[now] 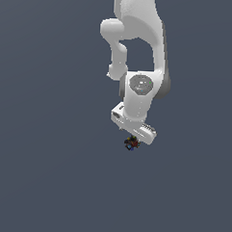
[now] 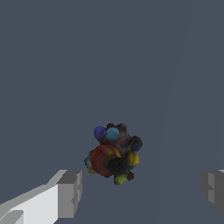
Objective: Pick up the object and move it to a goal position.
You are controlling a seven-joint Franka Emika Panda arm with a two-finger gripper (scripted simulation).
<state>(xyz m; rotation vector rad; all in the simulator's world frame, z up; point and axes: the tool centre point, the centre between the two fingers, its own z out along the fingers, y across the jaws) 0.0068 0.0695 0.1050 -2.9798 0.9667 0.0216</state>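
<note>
Below the spread hand (image 2: 140, 192) lies the object (image 2: 113, 153).

Arm: big white robot arm (image 1: 138, 47), reaching down from the top.
Gripper: white gripper (image 1: 134, 137), right over the lump; fingers too small to tell.
Object: tiny dark lumpy thing with coloured specks (image 1: 131, 144).
Floor: plain grey-blue ground (image 1: 42, 172).

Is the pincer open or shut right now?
Open. In the wrist view the pincer has its two fingers wide apart, with the object lying between and beyond them, not touching either.
</note>
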